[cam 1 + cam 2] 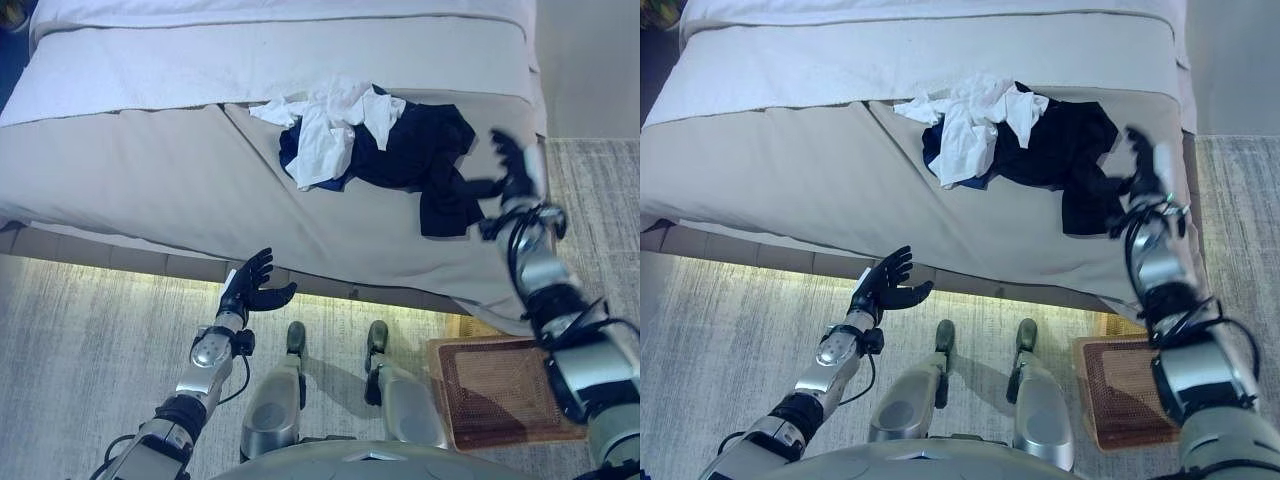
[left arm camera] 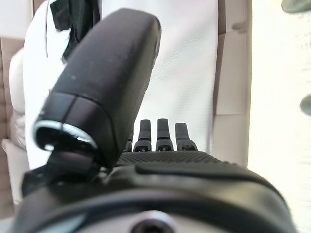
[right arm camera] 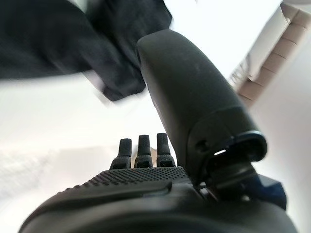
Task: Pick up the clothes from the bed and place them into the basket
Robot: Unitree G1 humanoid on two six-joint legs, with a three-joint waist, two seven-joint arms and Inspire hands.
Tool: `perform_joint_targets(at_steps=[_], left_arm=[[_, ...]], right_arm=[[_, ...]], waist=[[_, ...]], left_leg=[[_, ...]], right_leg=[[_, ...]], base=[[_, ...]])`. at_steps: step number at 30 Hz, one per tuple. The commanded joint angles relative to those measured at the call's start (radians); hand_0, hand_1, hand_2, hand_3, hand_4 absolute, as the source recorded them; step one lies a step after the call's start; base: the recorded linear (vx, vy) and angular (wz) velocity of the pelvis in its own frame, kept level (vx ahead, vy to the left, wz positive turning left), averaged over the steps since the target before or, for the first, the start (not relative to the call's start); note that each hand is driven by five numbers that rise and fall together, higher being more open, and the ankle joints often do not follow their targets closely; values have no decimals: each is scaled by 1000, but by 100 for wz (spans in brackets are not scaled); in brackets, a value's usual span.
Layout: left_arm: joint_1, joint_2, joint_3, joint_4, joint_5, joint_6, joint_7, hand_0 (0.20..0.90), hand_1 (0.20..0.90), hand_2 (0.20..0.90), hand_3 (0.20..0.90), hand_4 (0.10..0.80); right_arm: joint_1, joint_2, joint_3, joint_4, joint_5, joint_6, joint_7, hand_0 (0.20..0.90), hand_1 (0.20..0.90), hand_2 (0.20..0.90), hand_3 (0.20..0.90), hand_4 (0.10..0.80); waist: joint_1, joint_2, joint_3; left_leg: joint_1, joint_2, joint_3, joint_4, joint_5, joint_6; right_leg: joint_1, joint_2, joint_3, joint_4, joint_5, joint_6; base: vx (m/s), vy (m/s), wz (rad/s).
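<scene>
A heap of clothes lies on the grey bed (image 1: 150,180): a white garment (image 1: 330,125) on top of a dark navy one (image 1: 425,150). My right hand (image 1: 512,160) hovers over the bed's right side, just right of the dark garment, fingers straight and holding nothing. In the right wrist view the dark cloth (image 3: 73,43) lies past the open fingers (image 3: 140,148). My left hand (image 1: 252,288) hangs open below the bed's front edge, over the floor. A brown woven basket (image 1: 500,390) stands on the floor at the lower right.
A white sheet (image 1: 280,55) covers the far part of the bed. Grey carpet (image 1: 90,350) runs along the front of the bed, and more carpet (image 1: 595,220) lies to its right.
</scene>
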Motion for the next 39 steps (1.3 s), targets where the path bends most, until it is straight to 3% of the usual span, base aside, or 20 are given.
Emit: perform_joint_targets(at_steps=[1,6,15,16,25,34,35,36,37,38,39], left_arm=[[-27,94,-27,-166,-75,-115,-21,900,900,900,900,800],[-39,135,-42,-323,-124,-161,-9,900,900,900,900,800],[-60,172,-47,-478,-165,-164,70,900,900,900,900,800],[-50,176,-43,-496,-163,-160,77,900,900,900,900,800],[12,224,-9,-599,-193,-161,89,900,900,900,900,800],[57,256,22,-666,-207,-145,51,900,900,900,900,800],[60,254,21,-675,-204,-142,53,900,900,900,900,800],[66,257,23,-683,-206,-140,49,900,900,900,900,800],[73,258,27,-684,-209,-142,42,900,900,900,900,800],[80,259,30,-686,-211,-141,35,900,900,900,900,800],[83,258,31,-687,-212,-140,32,900,900,900,900,800]], right_arm=[[-93,-44,14,-31,-31,12,-31,900,900,900,900,800],[-189,-98,30,18,-43,70,-49,900,900,900,900,800],[-306,-127,53,142,96,134,-14,900,900,900,900,800],[-314,-136,59,166,101,146,-8,900,900,900,900,800],[-372,-219,86,278,92,277,-16,900,900,900,900,800],[-333,-305,65,393,95,338,74,900,900,900,900,800],[-324,-308,63,404,98,328,85,858,858,858,851,751],[-315,-316,58,413,105,315,104,622,622,622,576,476],[-305,-320,53,410,94,311,113,349,349,349,258,158],[-296,-325,48,411,91,302,126,300,300,300,200,100],[-292,-328,47,412,90,299,132,300,300,300,200,100]], waist=[[42,-22,-6],[55,-5,69],[72,29,130],[76,32,130],[89,54,130],[85,51,130],[85,51,130],[84,50,130],[84,48,130],[83,45,130],[83,44,130]], left_leg=[[-32,-28,40,121,-131,7],[-191,-53,42,323,-188,26],[-476,-56,71,626,-275,61],[-501,-56,71,676,-315,61],[-704,-39,54,857,-344,84],[-745,-39,44,939,-364,89],[-742,-40,43,943,-365,87],[-736,-40,43,949,-369,86],[-727,-39,45,949,-371,85],[-715,-39,46,947,-370,82],[-706,-38,47,943,-367,79]], right_leg=[[-49,-98,-9,203,-124,17],[-195,-130,1,395,-178,-2],[-455,-160,2,733,-292,-56],[-479,-159,10,783,-330,-53],[-674,-140,27,959,-379,-79],[-708,-135,15,1010,-391,-85],[-703,-135,14,1010,-391,-86],[-694,-135,12,1010,-392,-87],[-684,-134,11,1007,-392,-89],[-670,-133,9,1001,-391,-90],[-659,-132,9,996,-390,-91]], base=[[-14,-3,7],[-96,-1,22],[-29,-45,5],[68,-104,7],[0,-112,2],[6,-67,3],[33,-17,0],[37,-8,3],[41,-4,1],[35,4,-6],[25,6,-9]])
